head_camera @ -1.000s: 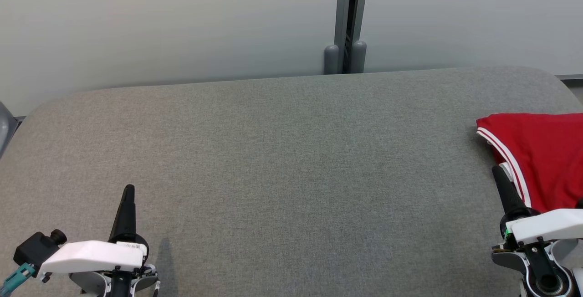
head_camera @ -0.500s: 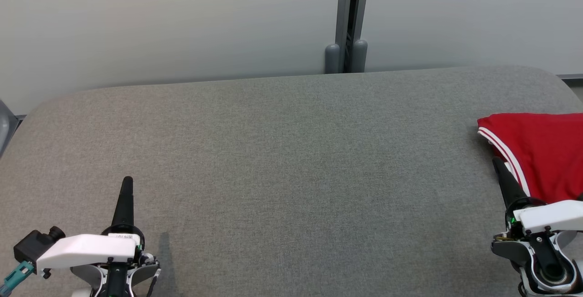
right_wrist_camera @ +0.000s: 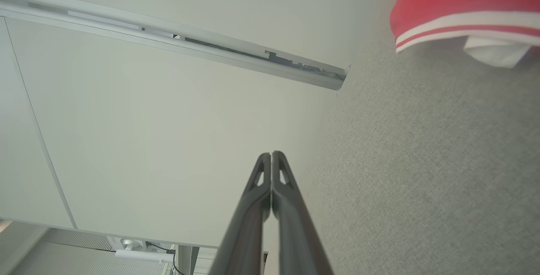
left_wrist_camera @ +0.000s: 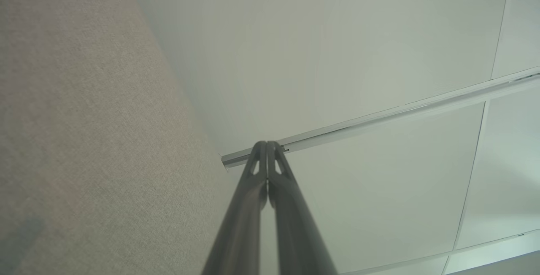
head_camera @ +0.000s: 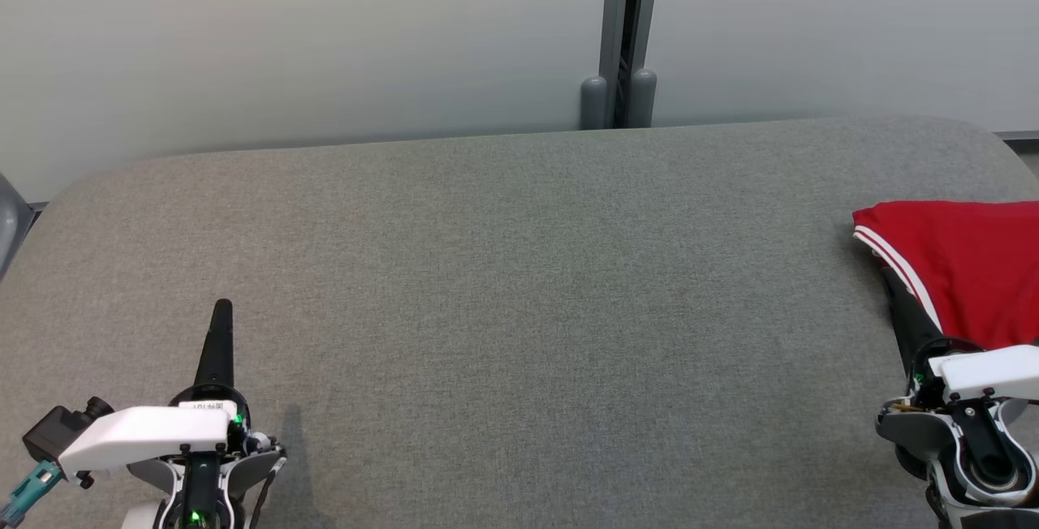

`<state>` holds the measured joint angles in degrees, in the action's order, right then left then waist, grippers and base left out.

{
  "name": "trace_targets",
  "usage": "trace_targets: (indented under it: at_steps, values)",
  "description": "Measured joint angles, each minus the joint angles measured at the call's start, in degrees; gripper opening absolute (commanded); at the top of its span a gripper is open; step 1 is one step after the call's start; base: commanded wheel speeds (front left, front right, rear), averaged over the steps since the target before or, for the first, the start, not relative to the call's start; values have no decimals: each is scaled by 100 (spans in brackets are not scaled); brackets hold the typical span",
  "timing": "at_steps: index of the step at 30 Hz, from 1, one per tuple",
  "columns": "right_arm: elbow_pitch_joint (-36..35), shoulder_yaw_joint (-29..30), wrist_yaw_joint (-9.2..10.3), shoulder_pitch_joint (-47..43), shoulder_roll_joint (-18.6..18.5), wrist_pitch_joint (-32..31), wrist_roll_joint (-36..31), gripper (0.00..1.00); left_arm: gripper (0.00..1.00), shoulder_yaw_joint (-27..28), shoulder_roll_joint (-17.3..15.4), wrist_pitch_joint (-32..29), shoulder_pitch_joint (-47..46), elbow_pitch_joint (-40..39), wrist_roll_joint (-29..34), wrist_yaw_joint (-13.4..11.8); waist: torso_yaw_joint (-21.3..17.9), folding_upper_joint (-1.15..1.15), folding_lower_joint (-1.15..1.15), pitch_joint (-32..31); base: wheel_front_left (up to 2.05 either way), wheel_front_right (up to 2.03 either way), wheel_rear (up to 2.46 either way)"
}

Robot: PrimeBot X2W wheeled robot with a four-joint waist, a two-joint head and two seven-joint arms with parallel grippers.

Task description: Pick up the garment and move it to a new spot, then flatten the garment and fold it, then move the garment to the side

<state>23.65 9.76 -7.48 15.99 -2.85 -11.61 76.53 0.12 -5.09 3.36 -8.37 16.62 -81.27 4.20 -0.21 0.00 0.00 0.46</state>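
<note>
- The garment [head_camera: 966, 269] lay on the right end of the table [head_camera: 519, 269], running past the edge of the head view.
- It was bright red, smooth knit cloth, folded into a flat block with a rounded corner toward the table's middle.
- Two thin white stripes ran along its hem; a bit of white cloth [right_wrist_camera: 493, 51] peeked out from under that hem and rested on the table.
- The table was covered in grey, finely woven fabric, matte and slightly speckled, with rounded far corners.
- Behind the table's far edge stood pale, smooth wall panels [head_camera: 325, 42], joined by a grey metal post [head_camera: 621, 26] with two rounded caps at its foot.
- The left gripper [left_wrist_camera: 267, 143] hung over the table's near-left part, its long, dark, tapering fingers pressed together and empty.
- The right gripper [right_wrist_camera: 272, 153] hung over the table's near-right part, just beside the striped hem, fingers likewise pressed together, holding nothing; whether it brushed the cloth could not be told.
</note>
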Motion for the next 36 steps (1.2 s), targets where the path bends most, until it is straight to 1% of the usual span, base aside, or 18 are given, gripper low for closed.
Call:
trace_targets:
  at_steps: [21,32,36]
  values:
    - [356,97,0,321,-16,-185,914,0,0,198,168,-90,-250,221,-765,230,19,0,0,24,0,0,0]
    - [510,136,0,467,-26,-258,1312,0,0,285,238,-132,-361,316,-1102,328,28,0,0,35,0,0,0]
    - [517,140,0,467,-26,-260,1321,0,0,289,241,-133,-361,325,-1113,330,28,0,0,35,0,0,0]
